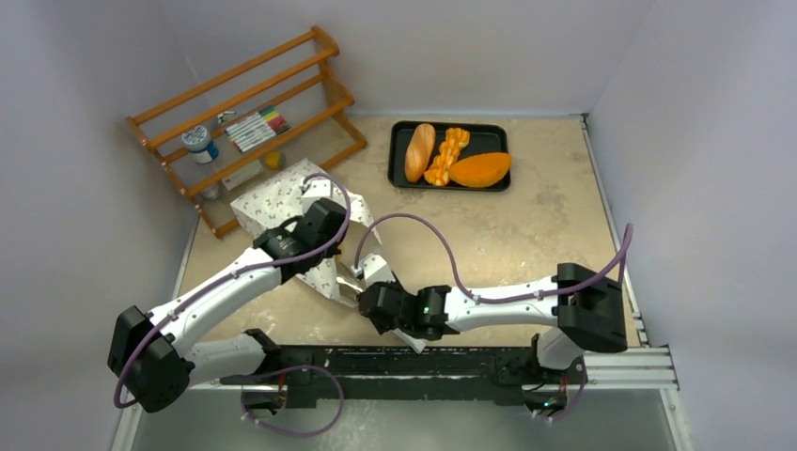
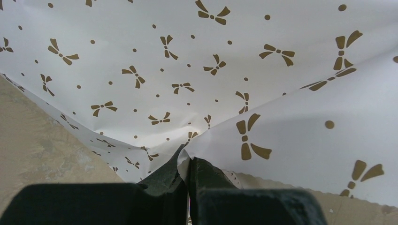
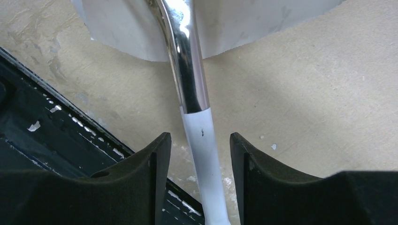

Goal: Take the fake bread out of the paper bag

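Left wrist view shows the left gripper (image 2: pixel 187 159) closed tight on a fold of the paper bag (image 2: pixel 187 70), the sheet puckering into creases that run away from the pinch. The rest of the bag spreads ahead of and above the fingers, and its scalloped edge hangs just to their right above the table (image 2: pixel 42 140). The paper looks thin, light and limp. It should rise and drag with any pull rather than stay put, and a hard tug at one fold could tear it, so a hold near the mouth edge seems safest. The right gripper (image 3: pixel 199 138) has its jaws part-way apart around a metal tool with a white handle (image 3: pixel 187 56). A gap shows on each side at the tips, so it cannot be told whether they clamp it farther back. The tool's far end reaches to the bag's rim just ahead of that hand. Three fake bread pieces (image 1: pixel 419 152) lie on a black tray (image 1: pixel 393 160) well beyond it; whether any remains inside the bag is hidden. Such pieces are probably light, smooth and rigid, best taken across the middle.
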